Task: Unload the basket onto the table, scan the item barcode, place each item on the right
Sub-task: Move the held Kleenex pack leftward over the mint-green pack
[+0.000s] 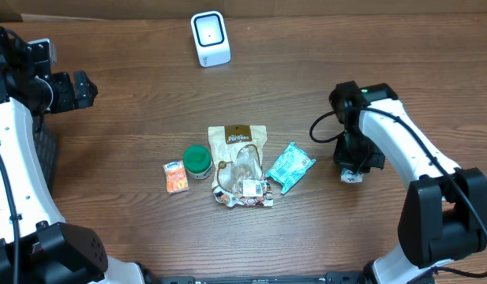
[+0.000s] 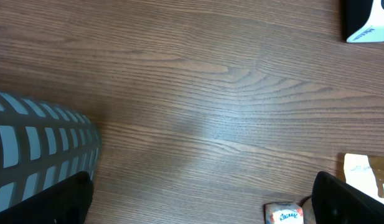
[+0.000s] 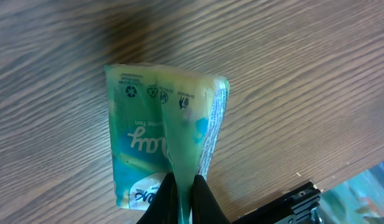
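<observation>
A brown wood-grain bench (image 1: 132, 126) seen from above, with a robot arm at each side. At 12 o'clock, near the far edge, stands a small white box-shaped barcode scanner (image 1: 210, 38) with a dark window. A cluster of goods lies at the centre of the bench: a teal and green crinkled plastic packet (image 1: 290, 166) on the 3 o'clock side, flat on the bench. A beige and brown paper pouch (image 1: 237, 143) is in the middle, with a clear plastic bag of sweets (image 1: 243, 186) just below it. A round green-lidded tub (image 1: 197, 160) and a small orange sachet (image 1: 175, 177) are on the 9 o'clock side.

The right end effector (image 1: 351, 173) hangs at 3 o'clock of the teal packet, its fingers pressed together on another small packet, with a strip of bare bench between them. The left end effector (image 1: 79, 89) sits out at 10 o'clock, fingers spread wide, holding nothing.
</observation>
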